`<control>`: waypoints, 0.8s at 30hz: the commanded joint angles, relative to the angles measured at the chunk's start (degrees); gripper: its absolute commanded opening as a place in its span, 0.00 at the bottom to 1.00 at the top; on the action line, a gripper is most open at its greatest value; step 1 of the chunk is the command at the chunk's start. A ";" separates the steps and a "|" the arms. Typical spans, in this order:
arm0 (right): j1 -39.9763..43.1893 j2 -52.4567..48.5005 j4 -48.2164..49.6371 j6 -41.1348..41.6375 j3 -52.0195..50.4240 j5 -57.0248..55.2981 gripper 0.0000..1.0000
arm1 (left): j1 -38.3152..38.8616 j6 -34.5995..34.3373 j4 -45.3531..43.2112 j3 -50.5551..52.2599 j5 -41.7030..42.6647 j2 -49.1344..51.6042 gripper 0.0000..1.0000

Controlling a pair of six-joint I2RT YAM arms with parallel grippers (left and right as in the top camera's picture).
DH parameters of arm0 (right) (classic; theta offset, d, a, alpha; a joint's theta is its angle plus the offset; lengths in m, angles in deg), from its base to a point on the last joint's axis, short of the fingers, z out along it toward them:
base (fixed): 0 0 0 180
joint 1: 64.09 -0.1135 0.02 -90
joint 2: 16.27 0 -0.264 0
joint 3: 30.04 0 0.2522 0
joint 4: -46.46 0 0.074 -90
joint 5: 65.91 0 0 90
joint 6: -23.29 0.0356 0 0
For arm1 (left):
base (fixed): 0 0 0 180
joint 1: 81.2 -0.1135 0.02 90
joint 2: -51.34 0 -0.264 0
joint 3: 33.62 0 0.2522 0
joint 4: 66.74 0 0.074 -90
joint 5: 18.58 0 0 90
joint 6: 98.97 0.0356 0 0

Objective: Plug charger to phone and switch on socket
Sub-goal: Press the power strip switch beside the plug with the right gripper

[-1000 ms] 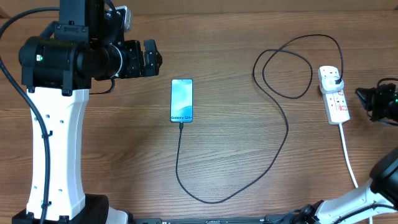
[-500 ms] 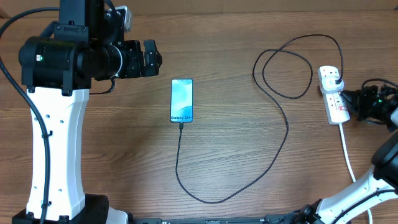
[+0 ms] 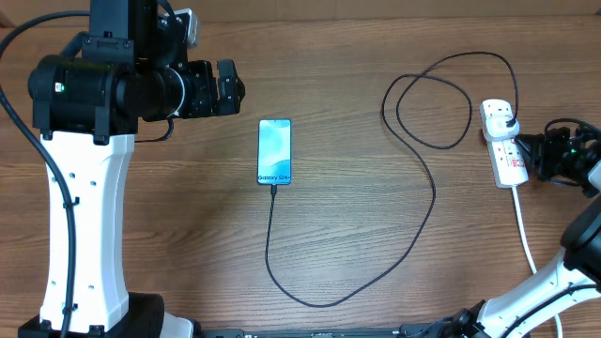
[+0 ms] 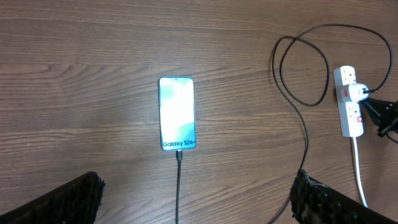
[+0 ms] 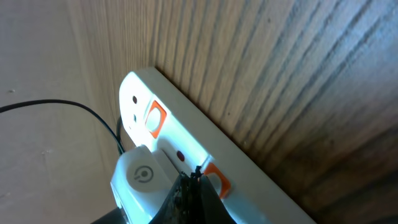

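Observation:
The phone (image 3: 274, 151) lies flat mid-table, screen lit, also in the left wrist view (image 4: 177, 112). The charger cable (image 3: 427, 188) is plugged into the phone's near edge and loops right to an adapter in the socket (image 3: 504, 145). The socket is a white power strip with red switches, also in the left wrist view (image 4: 350, 102). My right gripper (image 3: 537, 158) is shut, and its tips (image 5: 194, 180) touch the strip (image 5: 186, 143) beside an orange-red switch next to the white adapter. My left gripper (image 4: 196, 186) is open and empty, held high above the table to the left of the phone (image 3: 230, 89).
The strip's thick white cord (image 3: 524, 235) runs toward the table's near right edge. The left arm's white column (image 3: 84, 216) stands at the left. The black cable forms a loop (image 3: 432, 99) at the far right, left of the strip.
My right gripper moved left from the table's right edge to the power strip and now rests against it. The left arm, phone and cable have not moved.

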 commanded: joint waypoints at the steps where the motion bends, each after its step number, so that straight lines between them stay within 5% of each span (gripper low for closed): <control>1: -0.33 -0.28 0.79 0.00 -0.24 0.74 0.04 | 0.07 0.17 -0.09 -0.11 0.24 -0.26 1.00; 24: -4.59 -0.28 -3.02 -0.02 -0.28 -3.21 0.04 | 0.07 0.17 -0.09 -0.11 0.24 -0.26 1.00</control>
